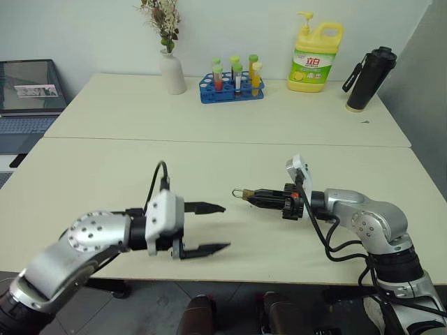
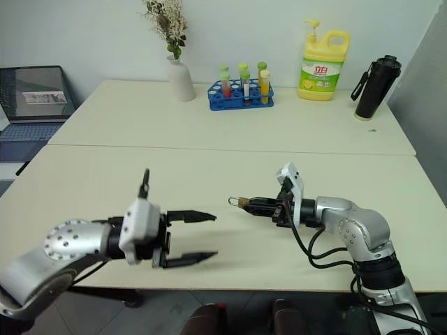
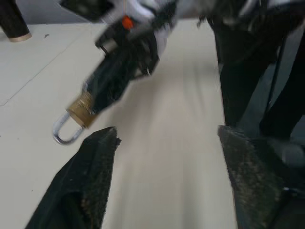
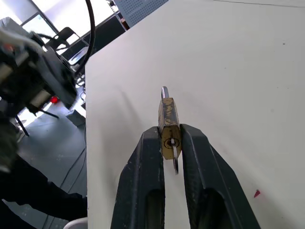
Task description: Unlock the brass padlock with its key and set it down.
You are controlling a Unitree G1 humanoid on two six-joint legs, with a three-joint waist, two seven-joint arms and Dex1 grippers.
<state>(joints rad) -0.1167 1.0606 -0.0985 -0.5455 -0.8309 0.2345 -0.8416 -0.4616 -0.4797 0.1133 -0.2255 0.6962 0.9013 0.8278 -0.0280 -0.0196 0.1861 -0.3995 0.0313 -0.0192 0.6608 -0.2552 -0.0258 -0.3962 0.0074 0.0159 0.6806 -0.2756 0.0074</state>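
The right gripper (image 1: 260,198) reaches level leftward, clamped on the brass padlock (image 4: 168,125). The key (image 4: 175,160) sticks out opposite its shackle. The left gripper (image 1: 213,228) stands apart, empty.

Cream tables (image 1: 209,118), pale wall (image 1: 91,35)

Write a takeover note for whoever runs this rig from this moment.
Right end effector: shut on the padlock, held above the table, shackle pointing toward the left arm.
Key: in the keyhole, between the right fingers.
Left end effector: open, empty, short of the shackle, not touching it.
Done: padlock gripped, key inserted.
Left: whether the shackle has released is unclear; confirm the unlock, then set the padlock down.
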